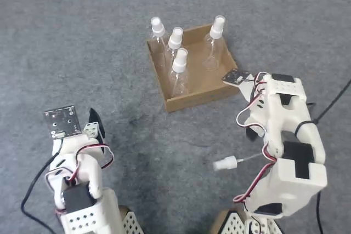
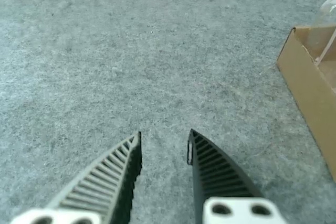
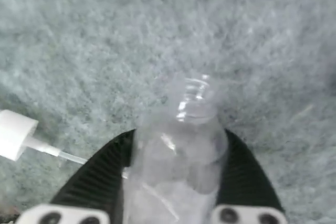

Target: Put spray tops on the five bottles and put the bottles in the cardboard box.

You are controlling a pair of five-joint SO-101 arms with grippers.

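Bottle (image 3: 184, 156), uncapped, is sitting clamped in the right claw (image 3: 179, 135), spray top (image 3: 16, 135) lying nearby; left claw (image 2: 164, 139) is hanging open, empty.

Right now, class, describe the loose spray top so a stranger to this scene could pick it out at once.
Start at the cardboard box on the grey carpet and come toward the right arm. Beside that arm the spray top lies flat on the carpet. Unlike the four white tops at the box, it sits on no bottle, its thin tube bare.
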